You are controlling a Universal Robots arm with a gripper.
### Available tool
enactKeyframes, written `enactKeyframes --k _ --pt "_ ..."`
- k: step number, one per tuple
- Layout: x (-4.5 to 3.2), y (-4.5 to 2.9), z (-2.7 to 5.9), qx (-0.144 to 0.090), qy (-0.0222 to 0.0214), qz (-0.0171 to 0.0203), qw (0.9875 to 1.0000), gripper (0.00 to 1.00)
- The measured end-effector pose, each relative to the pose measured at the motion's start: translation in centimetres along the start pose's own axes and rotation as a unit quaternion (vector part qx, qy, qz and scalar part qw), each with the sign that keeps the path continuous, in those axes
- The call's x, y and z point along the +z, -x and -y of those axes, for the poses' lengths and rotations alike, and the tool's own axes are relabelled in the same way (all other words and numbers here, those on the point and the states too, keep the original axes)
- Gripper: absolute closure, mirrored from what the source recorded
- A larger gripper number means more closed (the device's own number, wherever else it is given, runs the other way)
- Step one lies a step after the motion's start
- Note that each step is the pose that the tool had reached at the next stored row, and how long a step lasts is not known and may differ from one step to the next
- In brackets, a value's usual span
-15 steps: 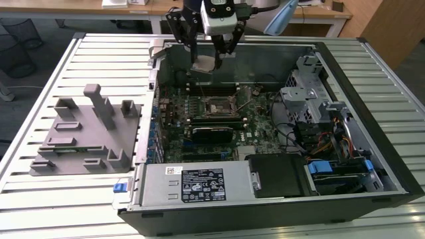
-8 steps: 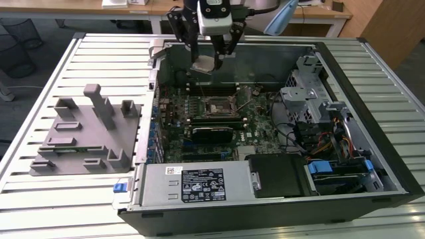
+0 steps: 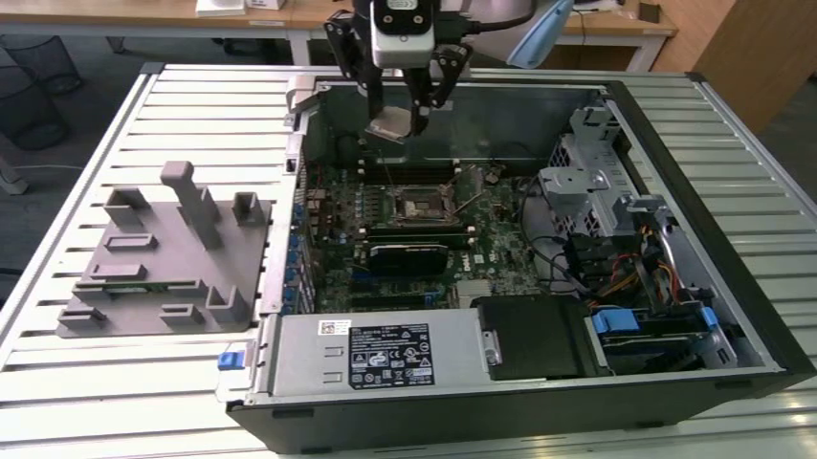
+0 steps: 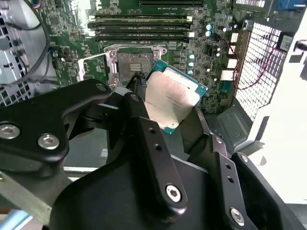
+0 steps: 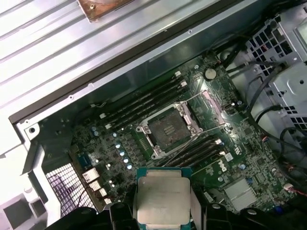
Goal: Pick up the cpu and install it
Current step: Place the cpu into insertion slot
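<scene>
Gripper (image 3: pixel 402 120): 2 fingers clamped on 1 cpu (image 4: pixel 170 98) at opposite edges. Cpu held clear of the open socket (image 5: pixel 168 129).

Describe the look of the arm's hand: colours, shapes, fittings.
The hand has a pale grey body with a dark front panel. Its fingers are matte black jointed bars, held by silver screws and pierced with small holes.

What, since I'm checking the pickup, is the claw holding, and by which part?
The cpu, pinched at two opposite edges by the claw.
</scene>
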State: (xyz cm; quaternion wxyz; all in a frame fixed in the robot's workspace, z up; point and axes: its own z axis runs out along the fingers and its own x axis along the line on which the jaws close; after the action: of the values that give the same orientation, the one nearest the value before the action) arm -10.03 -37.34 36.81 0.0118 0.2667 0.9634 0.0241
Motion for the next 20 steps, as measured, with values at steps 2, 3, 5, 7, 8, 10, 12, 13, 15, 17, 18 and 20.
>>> enactKeyframes --k 2,3,5,7,8,10,12,13,15,17,18,20 --pt "0.02 -0.02 -0.03 0.012 -0.0002 0.0007 0.9999 0.47" --pt "0.03 -0.02 -0.03 0.018 -0.0003 0.001 0.9998 0.47" --pt "0.04 -0.03 -0.05 0.029 -0.0004 0.0016 0.9996 0.47" --pt "0.06 -0.05 -0.08 0.041 -0.0006 0.0022 0.9992 0.47" --pt "0.07 -0.06 -0.09 0.046 -0.0006 0.0025 0.9989 0.47" --pt "0.09 -0.06 -0.1 0.057 -0.0007 0.0031 0.9984 0.47" --pt "0.11 -0.08 -0.12 0.068 -0.0008 0.0037 0.9977 0.47" --pt "0.12 -0.08 -0.13 0.074 -0.001 0.0041 0.9972 0.47" --pt "0.14 -0.1 -0.15 0.085 -0.0012 0.0047 0.9963 0.47" --pt "0.16 -0.11 -0.17 0.097 -0.0014 0.0054 0.9953 0.47" --pt "0.16 -0.12 -0.18 0.102 -0.0015 0.0057 0.9948 0.47" --pt "0.18 -0.13 -0.2 0.113 -0.0016 0.0063 0.9935 0.47"
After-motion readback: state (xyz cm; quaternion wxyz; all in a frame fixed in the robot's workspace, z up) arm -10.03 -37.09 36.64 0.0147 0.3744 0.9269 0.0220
